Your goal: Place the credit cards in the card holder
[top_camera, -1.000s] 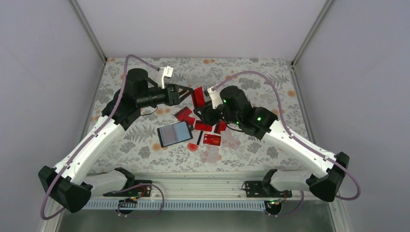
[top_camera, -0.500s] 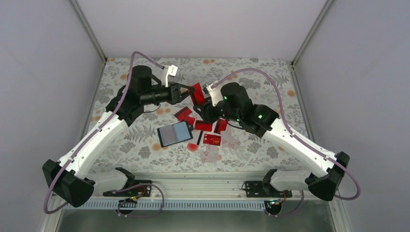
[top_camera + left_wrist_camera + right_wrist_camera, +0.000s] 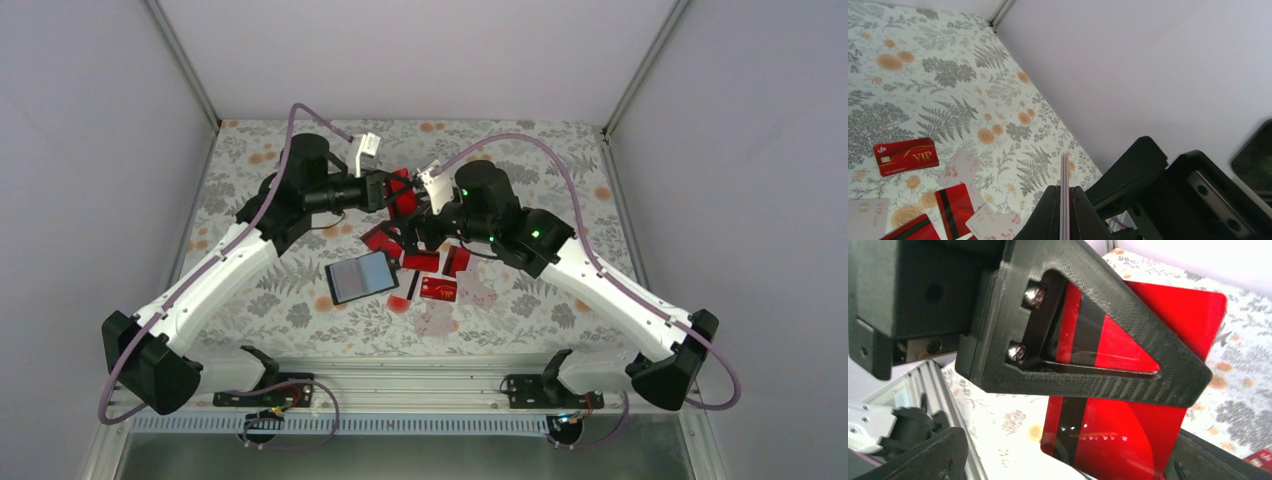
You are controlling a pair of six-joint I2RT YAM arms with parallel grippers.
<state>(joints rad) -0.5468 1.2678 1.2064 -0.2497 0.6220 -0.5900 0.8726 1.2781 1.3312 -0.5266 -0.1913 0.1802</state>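
My left gripper (image 3: pixel 390 192) is shut on red credit cards (image 3: pixel 405 198) and holds them upright above the table. In the left wrist view the gripper (image 3: pixel 1064 194) pinches the cards (image 3: pixel 1064 170) edge-on. In the right wrist view the held red card (image 3: pixel 1120 437) shows a black stripe behind the left finger (image 3: pixel 1088 315). My right gripper (image 3: pixel 417 216) is open, and in its own view the gripper (image 3: pixel 1068 462) has a finger on each side of the held card. The black card holder (image 3: pixel 362 277) lies open on the table, grey-blue face up. Loose red cards (image 3: pixel 438 290) lie beside it.
More red cards (image 3: pixel 381 237) lie under the two grippers, and a red VIP card (image 3: pixel 905 156) and a striped one (image 3: pixel 954 210) show in the left wrist view. Pale cards (image 3: pixel 960 167) lie among them. A small red round spot (image 3: pixel 399 305) sits near the holder.
My left arm has moved right and taken the red cards from the right gripper. The right gripper has opened and shifted a little left and back, so its fingers now flank the held card.
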